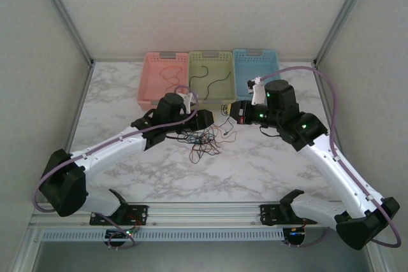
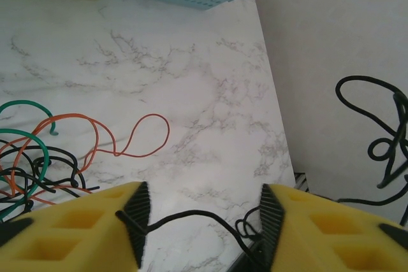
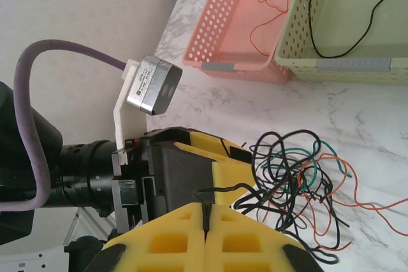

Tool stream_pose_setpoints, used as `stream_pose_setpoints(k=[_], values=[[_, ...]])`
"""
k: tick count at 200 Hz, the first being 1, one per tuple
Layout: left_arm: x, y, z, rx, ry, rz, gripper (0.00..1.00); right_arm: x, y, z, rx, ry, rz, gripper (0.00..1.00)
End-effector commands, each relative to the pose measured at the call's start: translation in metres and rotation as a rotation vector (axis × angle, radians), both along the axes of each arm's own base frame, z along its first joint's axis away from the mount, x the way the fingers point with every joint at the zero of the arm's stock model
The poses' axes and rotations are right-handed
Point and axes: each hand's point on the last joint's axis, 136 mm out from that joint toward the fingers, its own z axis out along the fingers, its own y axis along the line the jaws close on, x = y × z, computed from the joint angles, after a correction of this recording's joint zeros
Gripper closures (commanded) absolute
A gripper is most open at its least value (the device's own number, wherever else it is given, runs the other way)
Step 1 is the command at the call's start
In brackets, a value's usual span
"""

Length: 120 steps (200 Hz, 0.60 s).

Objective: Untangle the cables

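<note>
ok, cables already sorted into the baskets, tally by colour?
red-orange cable, in the pink basket: 1
black cable, in the yellow-green basket: 1
blue basket: looks empty, a small corner behind the right arm
Total: 2 visibly sorted; the tangle on the table is too knotted to count.

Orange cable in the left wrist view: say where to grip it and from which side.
Grip the orange cable at its free loop, which lies flat on the bare marble to the right of the tangle. Come straight down from above and close across the wire. Its left part runs in among black and green strands, so a grip there would likely catch them too.
</note>
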Motion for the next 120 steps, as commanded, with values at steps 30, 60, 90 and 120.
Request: stream_pose_setpoints(k=[30, 60, 90, 120], values=[[0.001, -0.002, 0.016, -0.014, -0.043, -0.003, 0.96, 0.000, -0.002, 0.001, 0.005, -0.008, -0.010, 1.00], [-0.001, 0.019, 0.028, 0.103, -0.106, 0.023, 1.00, 0.001, -0.007, -0.005, -0.024, -0.012, -0.026, 1.00], [-0.001, 0.055, 0.079, 0.222, -0.241, 0.071, 1.00, 0.004, -0.012, -0.020, -0.065, -0.012, -0.044, 1.00], [-0.006, 0.084, 0.145, 0.279, -0.354, 0.125, 1.00, 0.002, -0.011, -0.025, -0.056, -0.022, -0.036, 0.75]])
